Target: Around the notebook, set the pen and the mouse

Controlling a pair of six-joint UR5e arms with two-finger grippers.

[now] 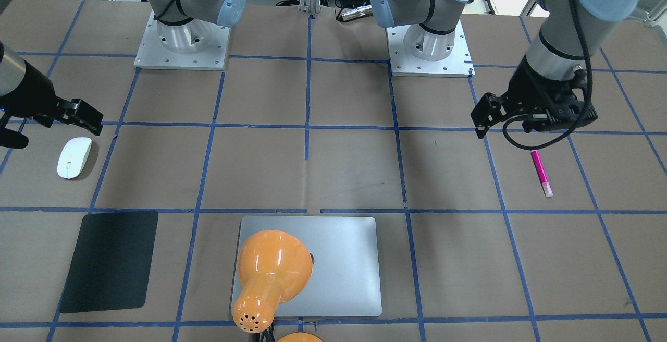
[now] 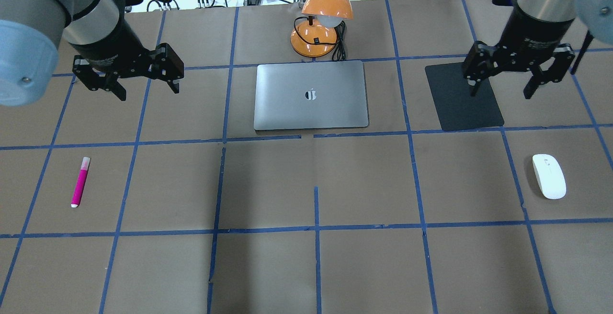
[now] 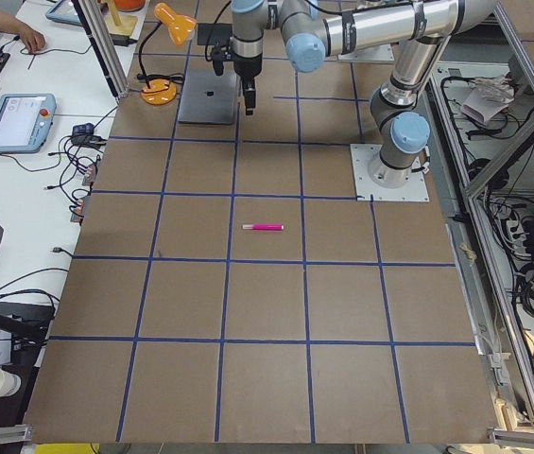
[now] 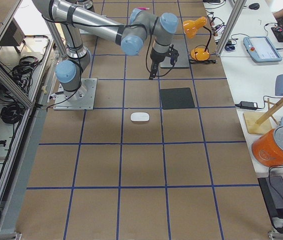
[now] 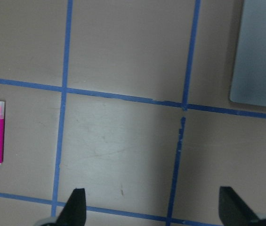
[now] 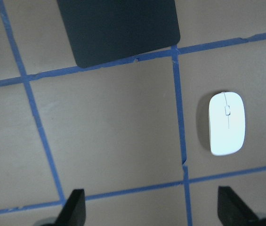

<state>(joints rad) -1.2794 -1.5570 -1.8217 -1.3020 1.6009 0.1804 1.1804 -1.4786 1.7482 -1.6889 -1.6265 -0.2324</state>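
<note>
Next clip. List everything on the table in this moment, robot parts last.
table: 1, brown with a blue tape grid, under everything.
notebook: 1, silver-grey, closed and flat, far centre of the table.
lamp: 1, orange, at the far edge just beyond the notebook, shade leaning over it.
mat: 1, black, flat, on the robot's right of the notebook.
pen: 1, magenta with a pale tip, lying on the robot's left, apart from the notebook.
mouse: 1, white, on the robot's right, nearer the robot than the mat.
left gripper: 1, black, open, empty, above the table left of the notebook.
right gripper: 1, black, open, empty, above the mat's edge.
</note>
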